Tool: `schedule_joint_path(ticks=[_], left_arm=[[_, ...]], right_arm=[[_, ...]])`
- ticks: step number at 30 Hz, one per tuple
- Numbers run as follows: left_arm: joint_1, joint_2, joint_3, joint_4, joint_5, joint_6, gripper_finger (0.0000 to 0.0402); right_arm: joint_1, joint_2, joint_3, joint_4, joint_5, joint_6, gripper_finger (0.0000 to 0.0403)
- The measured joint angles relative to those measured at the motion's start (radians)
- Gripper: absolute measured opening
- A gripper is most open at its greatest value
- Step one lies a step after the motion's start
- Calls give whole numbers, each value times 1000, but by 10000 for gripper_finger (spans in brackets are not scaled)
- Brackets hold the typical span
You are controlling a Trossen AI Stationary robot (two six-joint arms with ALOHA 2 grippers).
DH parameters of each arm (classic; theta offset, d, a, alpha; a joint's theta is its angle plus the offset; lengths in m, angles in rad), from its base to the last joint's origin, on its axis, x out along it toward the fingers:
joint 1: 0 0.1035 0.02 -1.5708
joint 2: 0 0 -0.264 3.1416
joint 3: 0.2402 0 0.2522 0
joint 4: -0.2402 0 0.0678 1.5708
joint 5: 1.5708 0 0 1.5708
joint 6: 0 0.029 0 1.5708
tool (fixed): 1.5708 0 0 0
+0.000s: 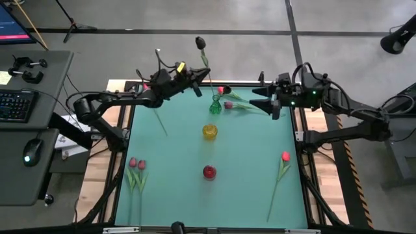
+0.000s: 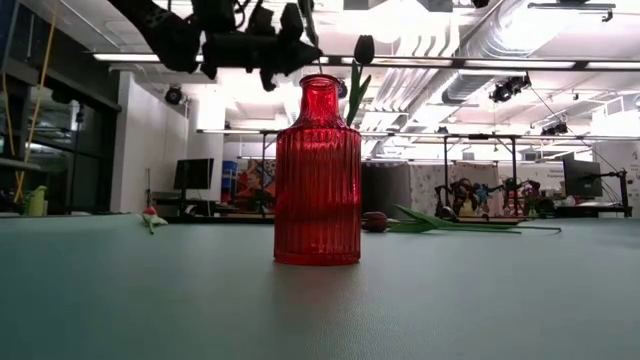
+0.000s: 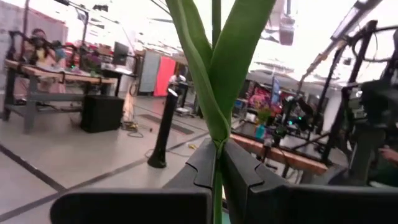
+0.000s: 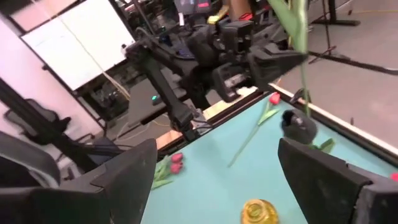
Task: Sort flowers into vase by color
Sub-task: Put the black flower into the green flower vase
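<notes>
My left gripper (image 1: 197, 85) is over the far middle of the table, shut on a dark maroon tulip (image 1: 201, 43). The tulip stands head up, and its stem runs down to the mouth of the small green vase (image 1: 215, 104). The low view shows the gripper (image 2: 272, 55) and the tulip head (image 2: 364, 48) high up. My right gripper (image 1: 270, 103) is open and empty at the far right, level with the green vase. A yellow vase (image 1: 209, 131) and a red vase (image 1: 208, 171) stand in a row nearer. My left gripper pinches the tulip's thin green stem (image 3: 216, 163) between its two fingers, just below where the long leaves (image 3: 211, 74) branch off. The fingers come about level from the table's left and lie across the stem. The tulip stands nearly upright, its lower end at the green vase's mouth (image 4: 303, 115).
Two pink tulips (image 1: 137, 164) lie at the near left and a red tulip (image 1: 285, 156) at the near right. A maroon tulip (image 1: 228, 104) and a pink one (image 1: 221, 90) lie beside the green vase. Another tulip's stem (image 1: 160, 121) lies under the left arm.
</notes>
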Motion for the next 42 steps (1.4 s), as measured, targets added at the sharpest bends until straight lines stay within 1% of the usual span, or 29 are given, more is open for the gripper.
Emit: schedule_joint_path(ticks=[4,9,12,23,27,32,34,36,39,42], left_arm=[[-3,23,0,6,8,55,0],[-9,37,0,18,-19,159,0],[-12,36,0,19,-18,180,0],[-51,36,0,8,-19,161,0],[-62,55,2,9,-27,156,0],[-72,99,2,15,-83,169,0],[-72,108,2,43,-91,179,0],[-73,107,2,75,-91,179,0],[-73,86,2,83,-92,162,0],[-65,72,2,87,-92,182,0]], right_arm=[[16,0,0,0,0,12,325],[33,0,0,2,1,14,325],[40,0,0,5,0,10,325],[42,0,0,39,-10,-36,325],[42,0,0,59,-17,-38,325],[42,-1,0,60,-21,-43,325],[42,-1,0,60,-24,-40,325],[42,0,0,60,-29,-38,325],[42,-1,0,60,-36,-38,325],[42,-1,0,60,-38,-38,325]])
